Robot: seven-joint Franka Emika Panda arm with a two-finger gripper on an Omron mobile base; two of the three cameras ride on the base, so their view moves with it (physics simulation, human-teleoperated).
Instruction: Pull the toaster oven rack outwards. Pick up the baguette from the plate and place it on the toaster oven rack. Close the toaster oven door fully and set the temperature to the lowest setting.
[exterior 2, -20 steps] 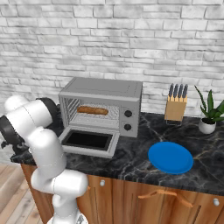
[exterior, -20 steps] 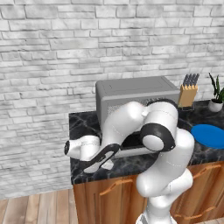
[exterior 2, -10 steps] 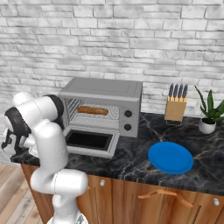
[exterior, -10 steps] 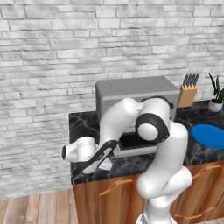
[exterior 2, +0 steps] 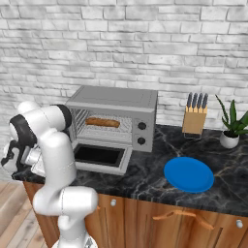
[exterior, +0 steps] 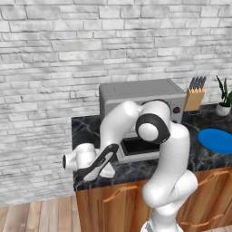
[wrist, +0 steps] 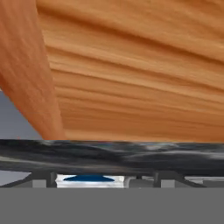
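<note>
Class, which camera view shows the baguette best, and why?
The right base view: the baguette lies in full sight on the rack inside the open toaster oven. In the left base view the arm blocks the cavity. The hand view faces cabinet wood.

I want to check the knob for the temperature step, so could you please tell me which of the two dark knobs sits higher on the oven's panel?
The upper knob, directly above the lower knob on the toaster oven, nearer its top edge.

The lowered toaster oven door [exterior 2: 100,158] juts out over the counter [exterior 2: 145,174].
</note>
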